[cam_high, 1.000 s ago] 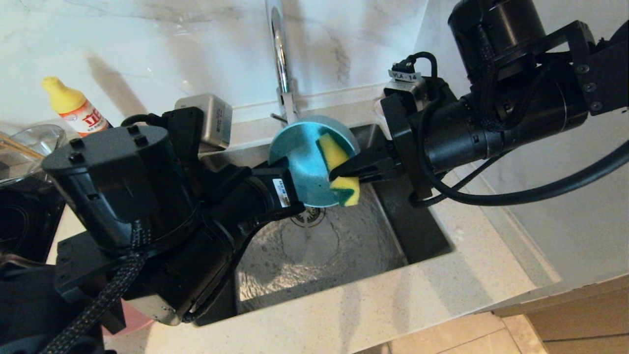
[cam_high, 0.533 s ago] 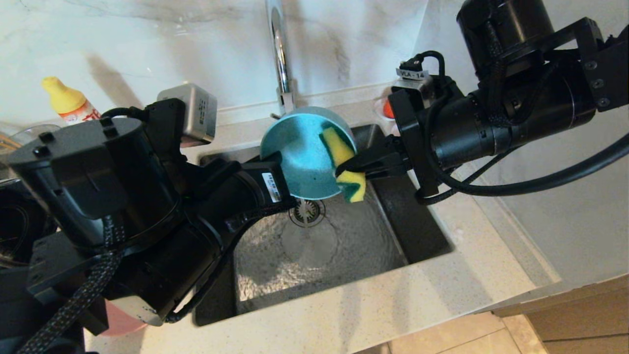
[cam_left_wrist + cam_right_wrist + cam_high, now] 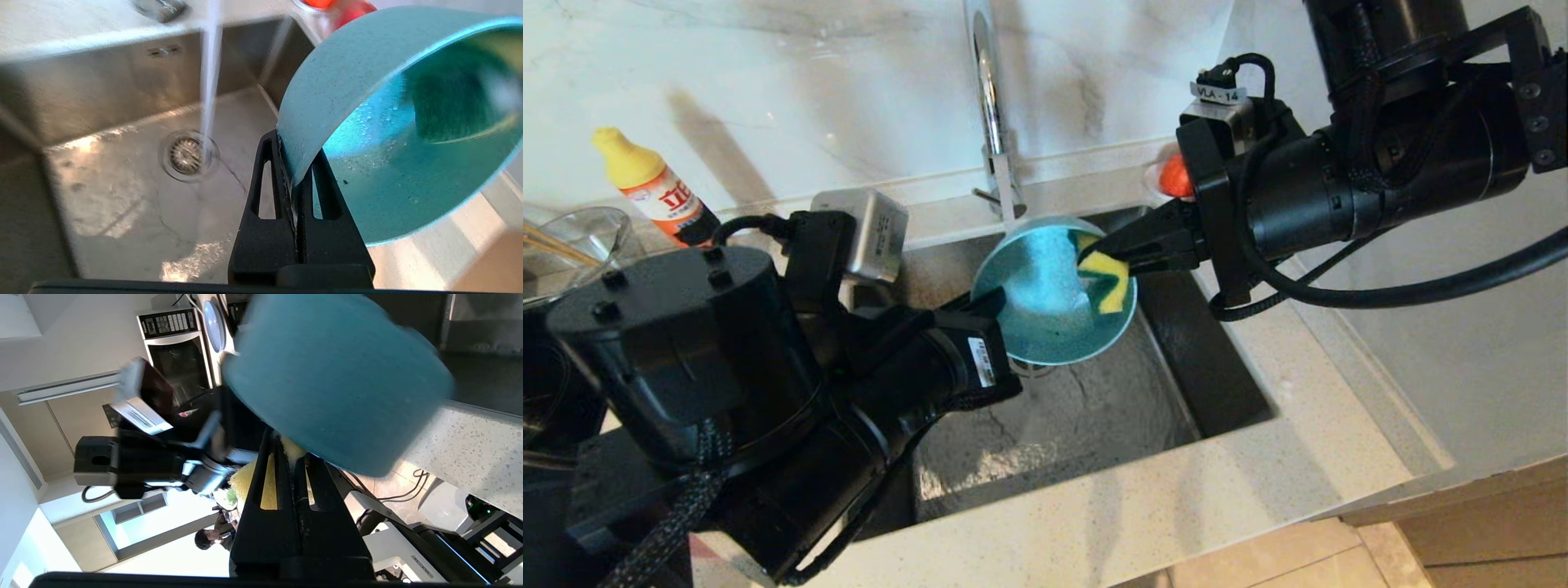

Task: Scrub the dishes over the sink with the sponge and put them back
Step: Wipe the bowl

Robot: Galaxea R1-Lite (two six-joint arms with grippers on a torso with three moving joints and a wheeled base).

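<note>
left gripper (image 3: 996, 304): clamped on tilted bowl (image 3: 1045, 314) rim over sink (image 3: 1225, 384) | right gripper (image 3: 1094, 249): reaching in level, pinching sponge (image 3: 1109, 282) inside bowl

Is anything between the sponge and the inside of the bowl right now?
Nothing visible. The right gripper holds the sponge inside the open mouth of the bowl, which the left gripper pinches by its rim over the sink.
</note>
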